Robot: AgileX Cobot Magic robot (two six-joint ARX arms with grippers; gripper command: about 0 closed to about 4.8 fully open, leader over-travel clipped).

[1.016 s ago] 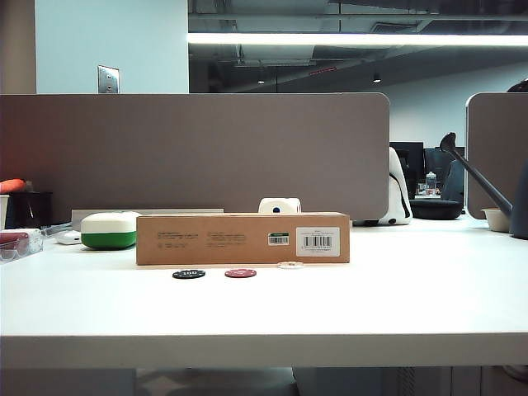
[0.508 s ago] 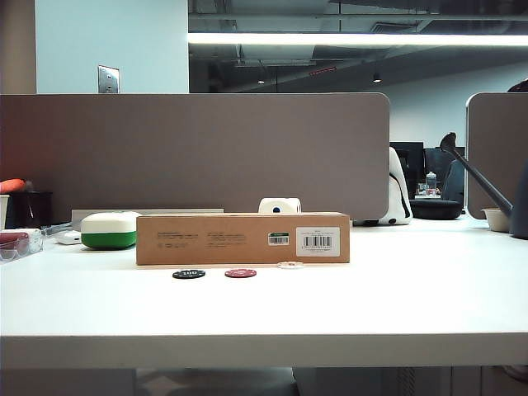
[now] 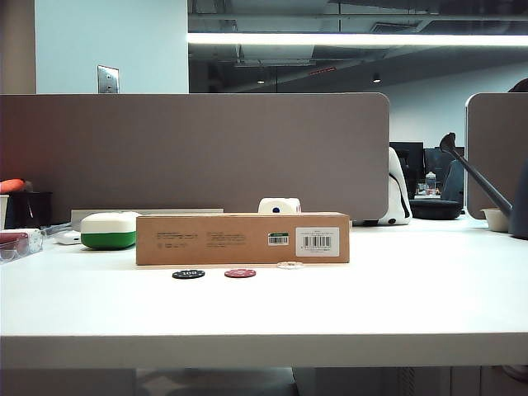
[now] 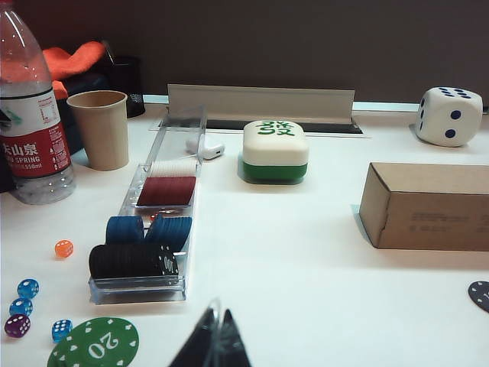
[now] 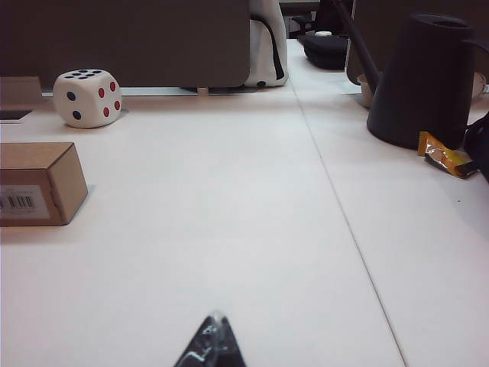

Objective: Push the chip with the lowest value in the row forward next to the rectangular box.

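Observation:
In the exterior view the white chip lies flat just in front of the rectangular box, near its barcode end. The black chip and the dark red chip of the row lie a little nearer the table's front edge. Neither arm shows in that view. My left gripper is shut and empty above bare table, well short of the box's end, with the black chip at the frame's edge. My right gripper is shut and empty too, apart from the box's barcode end.
A clear chip tray, a green 20 chip, small dice, a paper cup and a bottle lie on the left. The white-and-green case and a big die stand behind the box. A black watering can stands far right.

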